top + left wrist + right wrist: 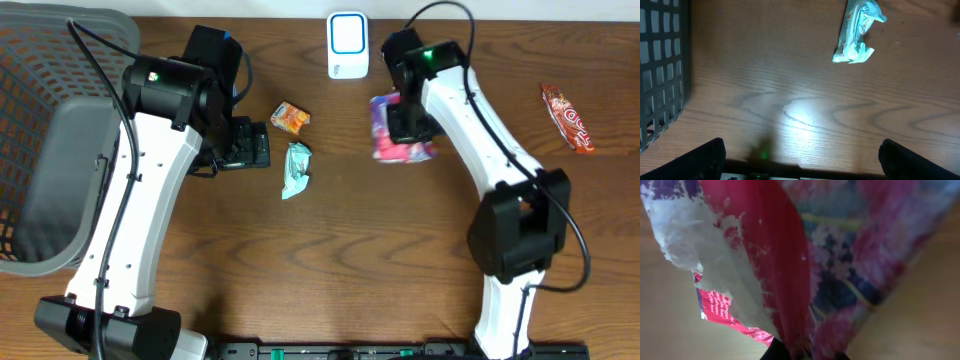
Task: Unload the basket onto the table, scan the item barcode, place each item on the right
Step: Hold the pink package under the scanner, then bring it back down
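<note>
While the overhead view places the pink packet (405, 150) upper centre, below the scanner (347, 45), the right wrist view shows the right gripper (805, 355) clamped on it (left gripper (802, 162) gapes, empty).

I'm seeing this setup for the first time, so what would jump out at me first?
The pink and purple floral plastic packet, pinched in the right end effector close to the white and blue box-shaped device at the far edge, draws the eye first. Next comes the large grey lattice plastic basket filling the left side, and the mint-green crinkled wrapper near the middle.
</note>
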Action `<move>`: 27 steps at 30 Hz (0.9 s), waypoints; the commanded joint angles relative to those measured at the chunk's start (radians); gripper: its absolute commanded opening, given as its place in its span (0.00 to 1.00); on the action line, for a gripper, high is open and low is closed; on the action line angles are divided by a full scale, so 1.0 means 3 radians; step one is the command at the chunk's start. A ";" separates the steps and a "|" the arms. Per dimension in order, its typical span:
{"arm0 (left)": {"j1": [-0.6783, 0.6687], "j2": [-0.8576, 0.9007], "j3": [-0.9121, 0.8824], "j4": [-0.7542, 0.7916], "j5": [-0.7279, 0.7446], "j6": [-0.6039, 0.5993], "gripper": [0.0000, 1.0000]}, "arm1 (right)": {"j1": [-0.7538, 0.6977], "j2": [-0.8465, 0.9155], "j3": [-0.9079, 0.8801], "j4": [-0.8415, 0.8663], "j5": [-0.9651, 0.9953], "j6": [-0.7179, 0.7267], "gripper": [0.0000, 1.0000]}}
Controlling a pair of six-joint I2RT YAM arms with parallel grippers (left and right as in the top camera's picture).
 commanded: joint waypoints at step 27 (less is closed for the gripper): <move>-0.0001 0.0022 0.0022 -0.0006 -0.0020 -0.0004 0.98 | 0.0928 -0.0078 -0.1218 0.0765 0.1630 0.0712 0.34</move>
